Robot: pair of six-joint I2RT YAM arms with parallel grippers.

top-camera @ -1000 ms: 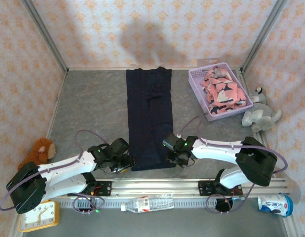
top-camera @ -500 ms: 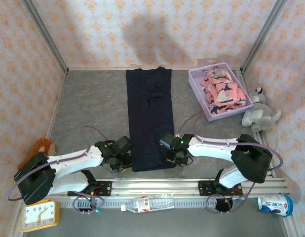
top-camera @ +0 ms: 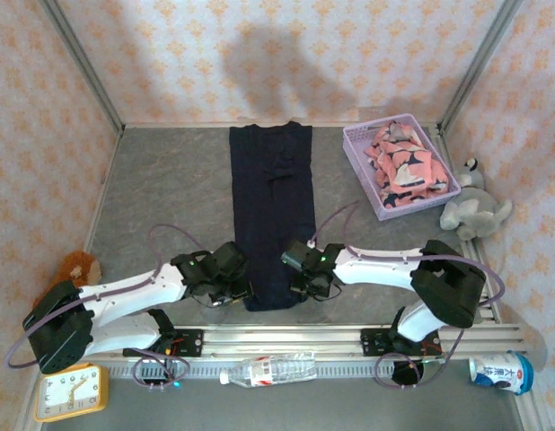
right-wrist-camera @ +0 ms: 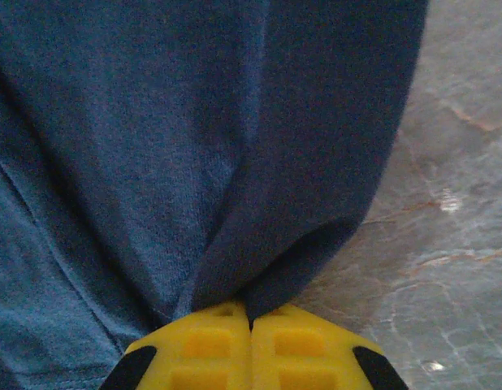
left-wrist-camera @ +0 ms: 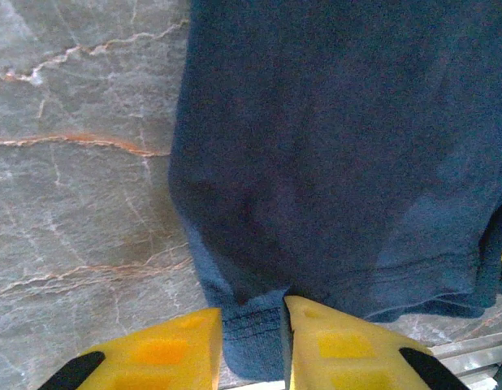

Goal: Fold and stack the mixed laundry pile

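Note:
The dark navy cloth [top-camera: 271,197] lies as a long strip down the middle of the grey table, its near hem between the two arms. My left gripper [top-camera: 240,289] is part open at the near left corner; in the left wrist view the hem of the navy cloth [left-wrist-camera: 340,162] is between the yellow fingers [left-wrist-camera: 166,349]. My right gripper [top-camera: 300,277] is shut on the near right corner, with a fold of the navy cloth [right-wrist-camera: 194,146] rising from the closed fingertips [right-wrist-camera: 210,337]. The salmon-pink shark-print cloth [top-camera: 403,166] lies crumpled in the basket.
A lavender basket [top-camera: 359,160] stands at the back right, with a grey plush toy [top-camera: 475,211] beside it. A brown plush [top-camera: 75,269] sits at the left wall. A clock [top-camera: 69,395], a bottle [top-camera: 273,368] and a can [top-camera: 502,373] lie beyond the front rail.
Both grippers moved inward onto the near corners of the navy cloth and the right one closed on its corner. The near hem has bunched slightly narrower.

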